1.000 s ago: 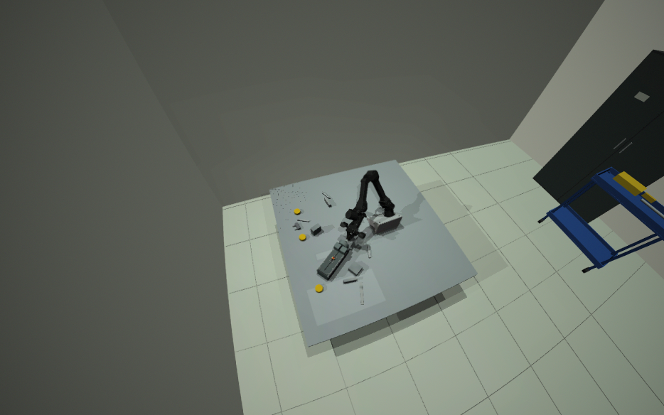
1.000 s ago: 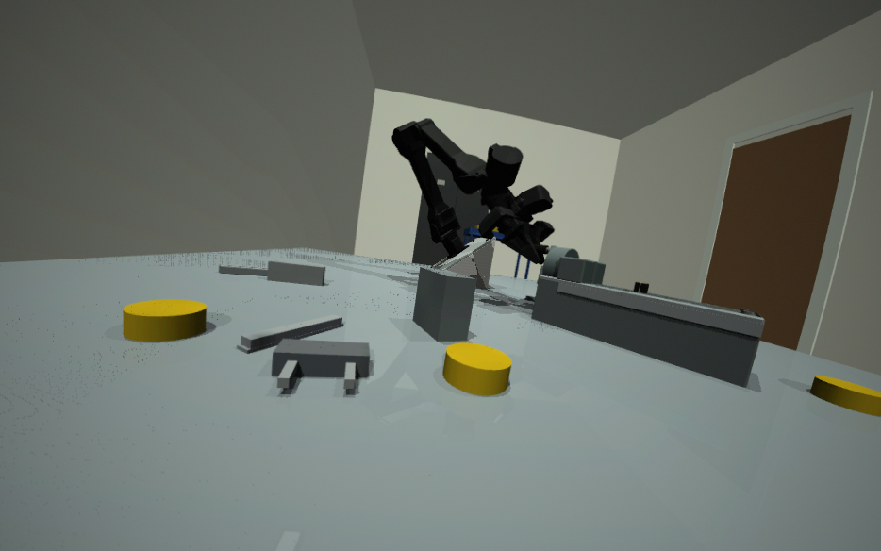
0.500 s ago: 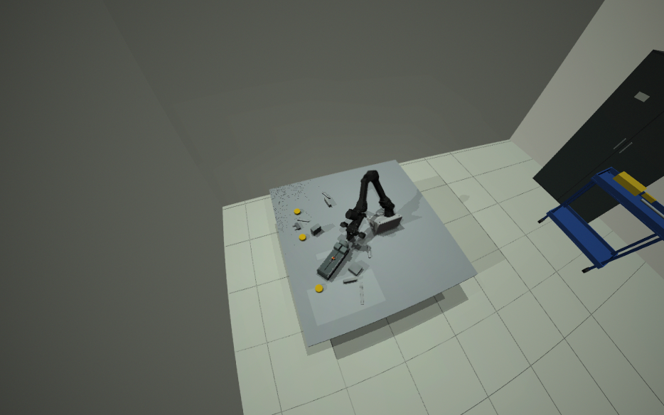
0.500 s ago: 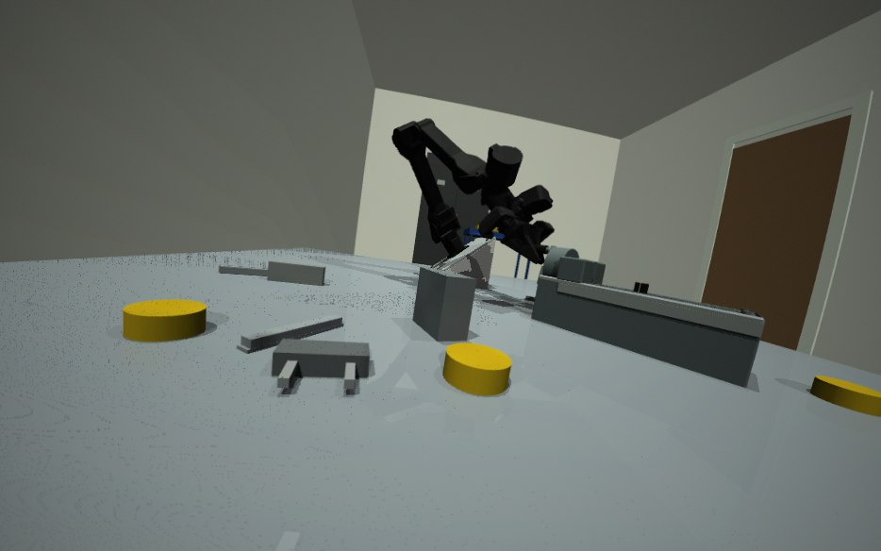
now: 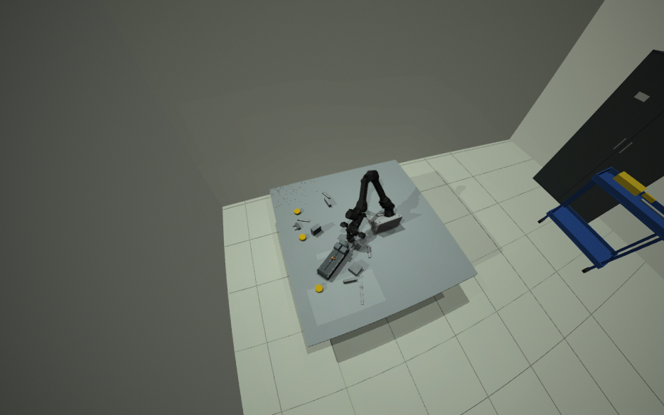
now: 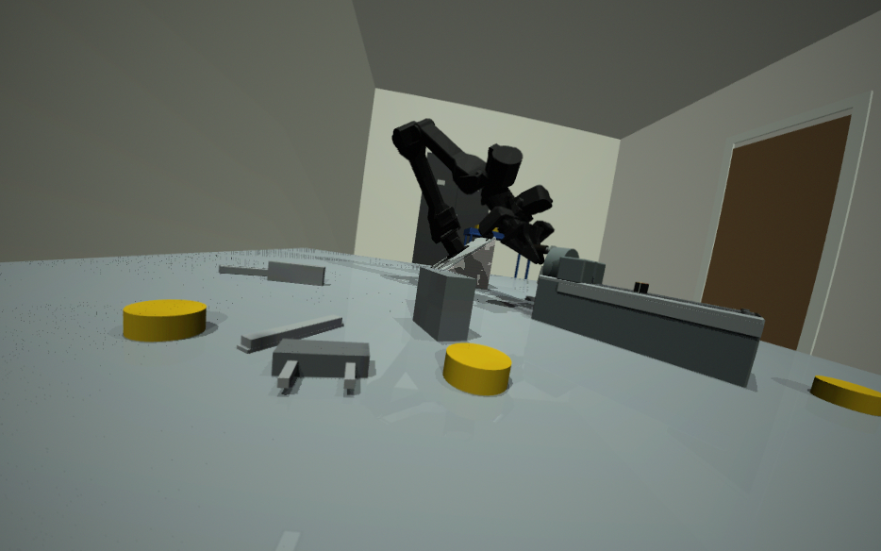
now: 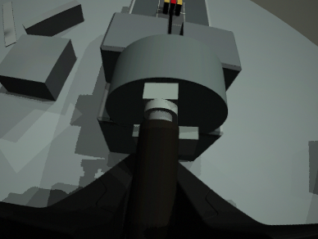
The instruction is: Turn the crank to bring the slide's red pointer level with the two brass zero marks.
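Note:
The machine [image 5: 328,269] [image 6: 639,331] is a long dark grey box with a slide on top. Its crank wheel [image 6: 559,260] [image 7: 172,57] is a thick grey disc at the arm's end. The dark brown handle [image 7: 159,143] sticks out of the wheel towards the wrist camera. My gripper [image 5: 350,239] [image 6: 542,258] [image 7: 151,163] is shut on the handle. The red pointer [image 7: 174,2] is at the wrist view's top edge, between the left brass mark [image 7: 166,6] and the right brass mark [image 7: 179,6]. The edge cuts them off, so I cannot tell whether they are exactly level.
A grey block [image 5: 355,268] [image 7: 33,59] and a dark bar [image 5: 350,281] [image 7: 57,20] lie beside the machine. Another block [image 5: 316,229] [image 6: 448,305] stands on its other side. Yellow discs [image 5: 301,237] [image 6: 477,370] and small grey parts lie around on the table [image 5: 421,273].

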### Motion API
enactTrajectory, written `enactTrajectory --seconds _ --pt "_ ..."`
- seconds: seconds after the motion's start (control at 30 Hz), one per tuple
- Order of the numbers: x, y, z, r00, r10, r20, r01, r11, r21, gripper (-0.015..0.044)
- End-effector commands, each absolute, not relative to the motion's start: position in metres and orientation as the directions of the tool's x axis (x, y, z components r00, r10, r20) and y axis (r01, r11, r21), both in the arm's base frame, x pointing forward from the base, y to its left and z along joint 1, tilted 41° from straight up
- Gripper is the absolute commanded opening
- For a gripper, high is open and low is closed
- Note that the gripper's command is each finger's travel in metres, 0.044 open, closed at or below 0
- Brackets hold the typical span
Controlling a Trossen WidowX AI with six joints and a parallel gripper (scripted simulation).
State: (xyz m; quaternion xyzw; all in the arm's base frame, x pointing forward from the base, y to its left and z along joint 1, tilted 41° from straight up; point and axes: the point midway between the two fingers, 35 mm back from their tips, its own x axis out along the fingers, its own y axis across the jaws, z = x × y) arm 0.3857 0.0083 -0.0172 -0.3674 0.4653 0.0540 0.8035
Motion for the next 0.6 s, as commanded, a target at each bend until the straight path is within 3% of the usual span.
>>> enactTrajectory --seconds 0.0,0.1,0.57 --pt "0.3857 0.0083 -0.0172 0.561 -0.255 -0.787 -0.429 0.724 -0.54 0.0" --pt "0.3857 0.0083 -0.0172 0.561 -0.255 -0.787 -0.429 0.724 -0.54 0.0" --pt "0.3857 0.0083 -0.0172 0.561 -0.255 -0.787 -0.429 0.724 -0.54 0.0368"
